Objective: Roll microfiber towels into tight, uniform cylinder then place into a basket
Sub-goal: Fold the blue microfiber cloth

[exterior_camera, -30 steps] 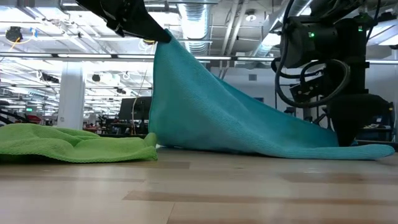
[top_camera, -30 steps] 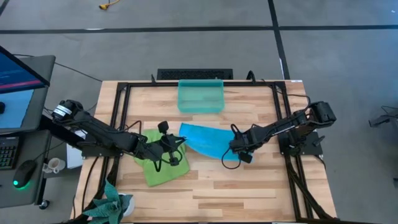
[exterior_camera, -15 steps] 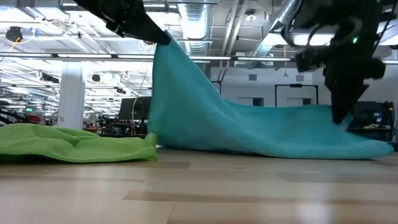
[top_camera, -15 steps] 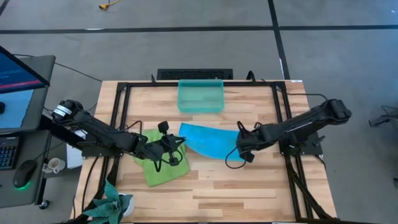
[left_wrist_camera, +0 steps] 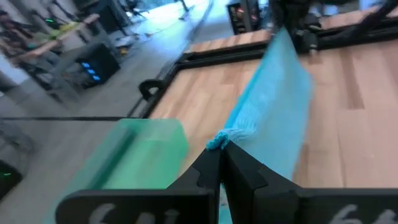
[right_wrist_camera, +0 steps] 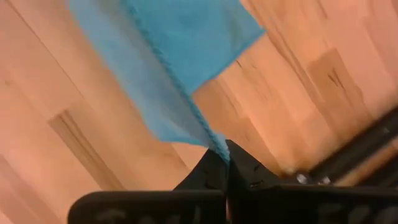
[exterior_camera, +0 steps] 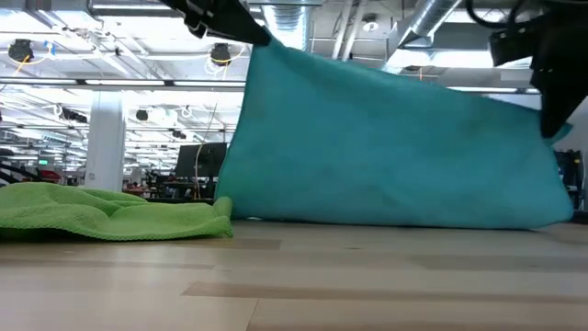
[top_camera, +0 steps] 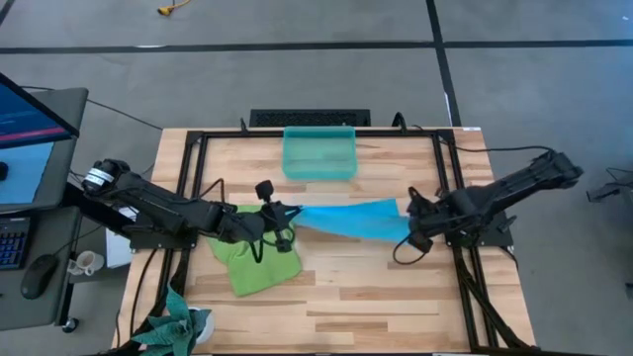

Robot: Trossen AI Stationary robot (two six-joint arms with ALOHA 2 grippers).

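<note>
wood table (top_camera: 326, 297): green towel (top_camera: 259, 269), teal basket (top_camera: 318, 153) on top.

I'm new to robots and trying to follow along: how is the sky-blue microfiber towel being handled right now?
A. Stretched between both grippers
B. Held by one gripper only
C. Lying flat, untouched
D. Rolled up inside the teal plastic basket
A: the sky-blue microfiber towel hangs stretched between the left gripper and right gripper, each pinching one corner.

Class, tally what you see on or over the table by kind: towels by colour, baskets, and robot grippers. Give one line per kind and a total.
Blue towel: 1
Green towel: 1
Basket: 1
Grippers: 2, the left gripper and the right gripper, each shut on a corner of the blue towel
Total: 5
</note>
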